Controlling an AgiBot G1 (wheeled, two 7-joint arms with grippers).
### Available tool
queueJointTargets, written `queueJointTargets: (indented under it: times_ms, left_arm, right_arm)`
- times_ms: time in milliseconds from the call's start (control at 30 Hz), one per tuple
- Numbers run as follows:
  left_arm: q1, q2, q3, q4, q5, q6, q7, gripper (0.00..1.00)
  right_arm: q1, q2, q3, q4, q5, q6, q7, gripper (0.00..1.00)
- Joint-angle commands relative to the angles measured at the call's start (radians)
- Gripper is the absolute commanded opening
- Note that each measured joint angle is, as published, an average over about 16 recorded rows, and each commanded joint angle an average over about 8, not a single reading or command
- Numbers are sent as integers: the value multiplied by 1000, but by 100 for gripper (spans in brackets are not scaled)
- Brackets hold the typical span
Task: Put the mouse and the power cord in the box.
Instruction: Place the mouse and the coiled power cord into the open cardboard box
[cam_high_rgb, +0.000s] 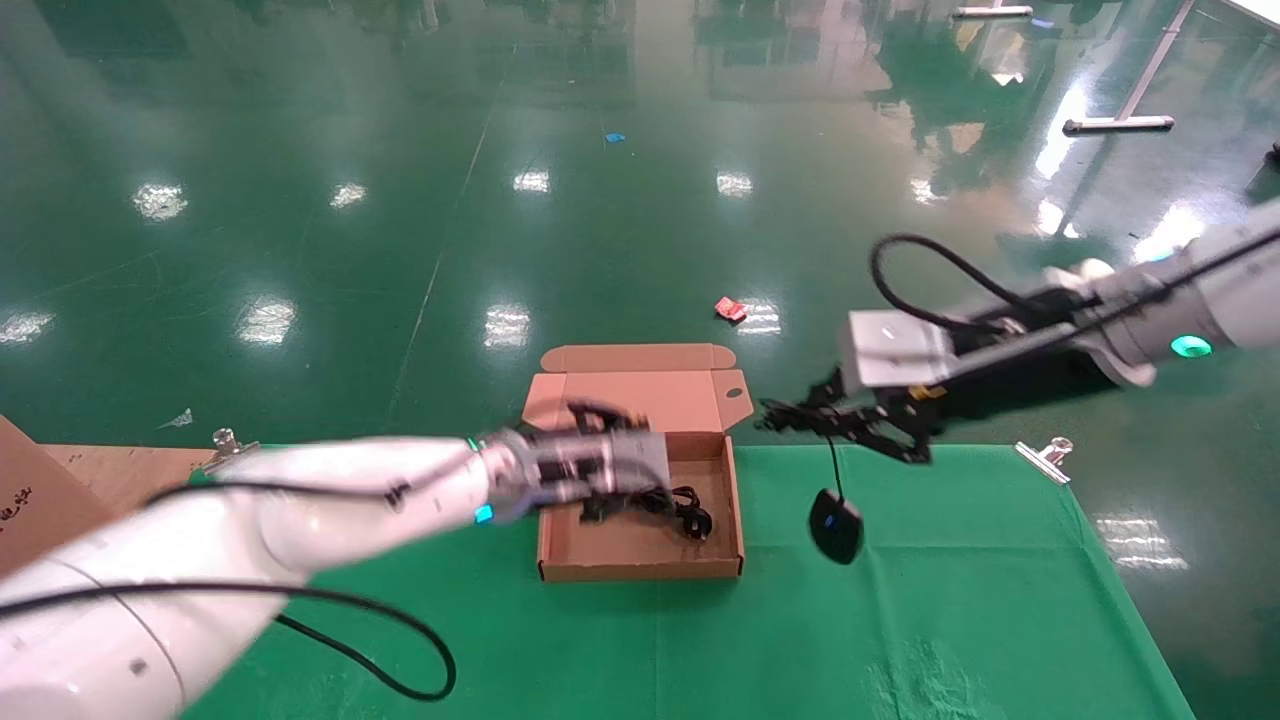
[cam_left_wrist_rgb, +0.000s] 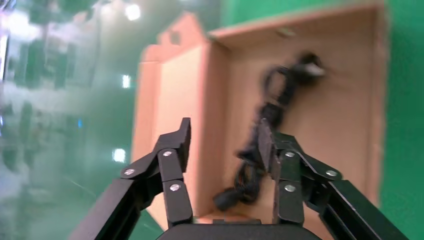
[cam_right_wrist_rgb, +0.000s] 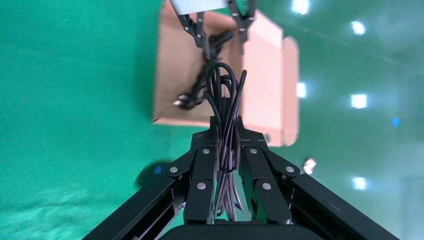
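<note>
Head camera high, facing down — both wrist cameras close, sharing the box.

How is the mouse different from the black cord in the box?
The mouse hangs in the air by its thin cable, which the right gripper pinches; the power cord lies inside the box, below the open left gripper. The mouse is a smooth oval with a blue mark; the power cord is a loose tangle. Both are black.

The mouse dangles by its cable from the right tool.
</note>
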Motion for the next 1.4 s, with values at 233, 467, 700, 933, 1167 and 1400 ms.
queueJointTargets:
  times_ms: [233,467,700,933,1167,1400]
  left_arm:
    - [-22,-164,-114,-44,-218,180,92,100]
    - [3,-368,-193,-135,-339,290,152,100]
    - [33,-533,-222,-255,-379,315,129,100]
    - [73,-611,-238,-351,-404,296,118,100]
    - [85,-629,-238,-385,-404,278,103,100]
    - [88,-636,-239,-394,-404,275,101,100]
  right_arm:
    - [50,-127,-20,-75,-31,57,-19,0]
    - [25,-274,-68,-150,-51,171,-32,0]
    - [-75,-302,-202,-29,33,352,26,0]
    - [-188,-300,-381,45,86,622,101,2]
    - [-238,-298,-512,13,84,739,138,85]
    - [-252,-299,-541,3,84,763,143,100]
